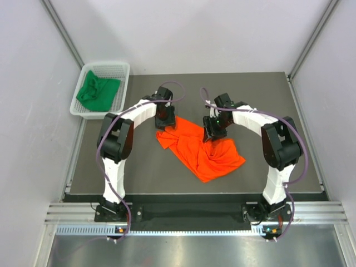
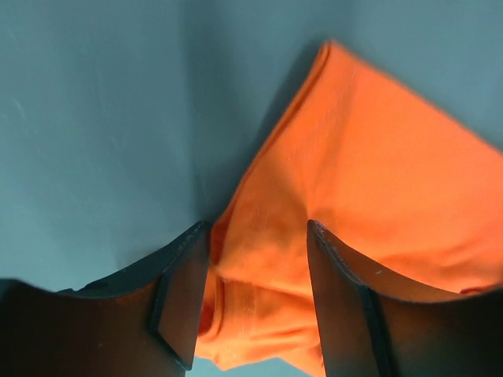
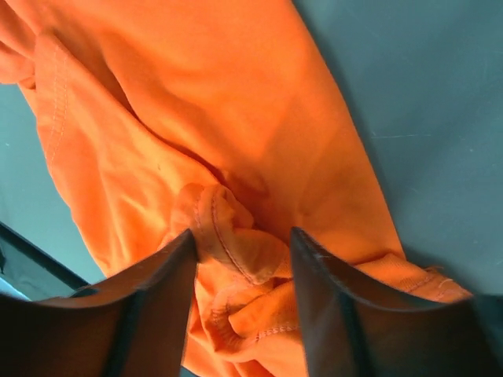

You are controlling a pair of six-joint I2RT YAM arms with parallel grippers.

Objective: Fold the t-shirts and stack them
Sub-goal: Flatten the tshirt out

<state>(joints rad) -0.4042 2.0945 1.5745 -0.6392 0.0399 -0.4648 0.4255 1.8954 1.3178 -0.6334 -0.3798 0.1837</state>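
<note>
Black fingers of the left gripper frame the bottom of its wrist view. They stand partly apart, with a bunched edge of the bright orange cloth short-sleeved t-shirt filling the gap between them; whether they pinch it or only straddle it cannot be told. The right gripper is much the same: its jaws are partly apart around a rolled wad of stitched hem, and its grip is equally unclear.

From above, the orange shirt lies crumpled and twisted in the middle of the dark grey table, with the left gripper at its far-left corner and the right gripper near its middle. No clean fold shows in it (it looks more like a heap being spread). The dark green cloth t-shirt sits rumpled in the white plastic mesh basket at the far-left corner, well apart from the right arm but close to the left one.

By my judgement the task is at an early stage: neither shirt is folded, nothing is stacked, and the orange one needs flattening first.
</note>
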